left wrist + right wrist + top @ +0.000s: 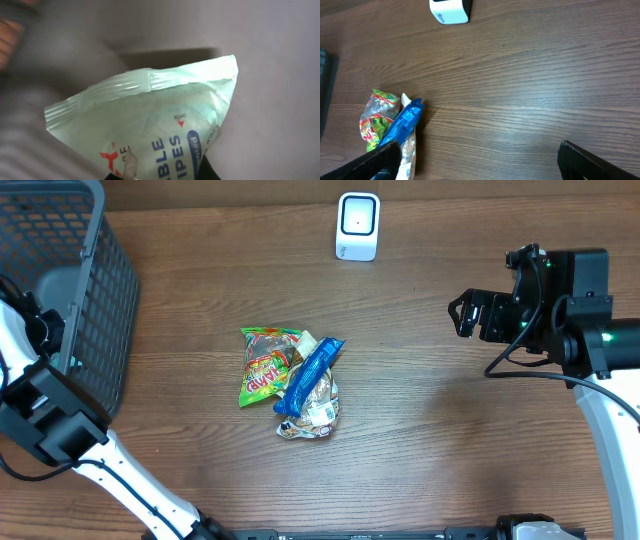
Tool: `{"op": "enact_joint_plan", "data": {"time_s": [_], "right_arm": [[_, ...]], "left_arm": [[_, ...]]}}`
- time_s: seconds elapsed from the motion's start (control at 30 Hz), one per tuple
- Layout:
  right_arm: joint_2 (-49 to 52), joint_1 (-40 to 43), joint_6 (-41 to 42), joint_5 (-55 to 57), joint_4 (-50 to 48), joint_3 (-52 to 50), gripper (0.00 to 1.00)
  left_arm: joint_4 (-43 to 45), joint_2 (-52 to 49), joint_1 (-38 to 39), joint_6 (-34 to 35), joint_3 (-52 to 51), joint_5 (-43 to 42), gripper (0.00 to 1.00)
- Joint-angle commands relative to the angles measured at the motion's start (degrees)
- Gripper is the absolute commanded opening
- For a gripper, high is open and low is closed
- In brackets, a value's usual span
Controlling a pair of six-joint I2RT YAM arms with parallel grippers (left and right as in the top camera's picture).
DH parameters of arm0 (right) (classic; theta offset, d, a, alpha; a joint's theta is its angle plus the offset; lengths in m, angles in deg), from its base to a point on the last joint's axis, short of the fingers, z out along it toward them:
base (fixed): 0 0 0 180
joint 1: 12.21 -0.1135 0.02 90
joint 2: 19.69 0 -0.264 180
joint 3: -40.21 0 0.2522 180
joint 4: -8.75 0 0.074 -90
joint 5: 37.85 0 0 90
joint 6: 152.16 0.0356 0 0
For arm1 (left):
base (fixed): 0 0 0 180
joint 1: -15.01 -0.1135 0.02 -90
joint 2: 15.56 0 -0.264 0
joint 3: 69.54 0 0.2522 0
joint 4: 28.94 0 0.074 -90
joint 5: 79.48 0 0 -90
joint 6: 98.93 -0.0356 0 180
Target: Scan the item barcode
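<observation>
The overhead camera looks straight down from high above the wooden table (420,440), with the mesh basket (95,300) at 10 o'clock, the barcode scanner (357,226) at 12 and the snack packets (295,383) at the centre. The right wrist camera sits nearer and looks slantwise across the same tabletop, sharing the scanner, at its 11 o'clock, and the packets, at its 8. The left wrist camera sits hard against a pale green wipes packet (150,125) that fills its frame before a blurred grey background; what it shares with the other views cannot be told.

Pale-green wipes pack (150,120), crimped seam uppermost; white scanner (357,226) upright, far side.
</observation>
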Motion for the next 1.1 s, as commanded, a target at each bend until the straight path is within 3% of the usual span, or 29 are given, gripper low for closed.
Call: {"op": "enact_joint_plan", "data": {"time_s": [0.0, 0.27, 0.4, 0.57, 0.73, 0.87, 0.93, 1.07], "right_arm": [[-0.1, -0.2, 0.0, -0.1, -0.2, 1.0, 1.00], [-0.1, -0.2, 0.0, -0.7, -0.9, 1.0, 1.00], [-0.1, -0.2, 0.2, -2.1, -1.9, 1.0, 1.00], [-0.1, -0.2, 0.2, -2.0, -1.5, 1.0, 1.00], [-0.1, -0.2, 0.2, -2.0, -1.1, 1.0, 1.00], [-0.1, -0.2, 0.2, -2.0, -1.5, 1.0, 1.00], [-0.1, -0.2, 0.2, -2.0, -1.7, 1.0, 1.00], [-0.1, -0.2, 0.2, -2.0, -1.5, 1.0, 1.00]], "left_arm": [[-5.5, -1.3, 1.1, 5.3, 12.0, -12.6, 0.04], [-26.5, 1.5, 3.1, 7.9, 51.0, -26.0, 0.04], [-32.4, 9.2, 8.4, 7.1, 53.0, -27.0, 0.04], [-32.4, 16.2, 20.6, 6.8, 52.2, -26.7, 0.04], [-32.4, 22.3, 32.5, 5.6, 39.2, -20.0, 0.04], [-32.4, 25.2, 42.7, 5.6, 21.6, -17.9, 0.04], [-32.2, 24.2, 47.9, 5.7, 11.8, -12.5, 0.04], [-28.6, 23.2, 53.0, 5.9, -4.8, -10.4, 0.04]]}}
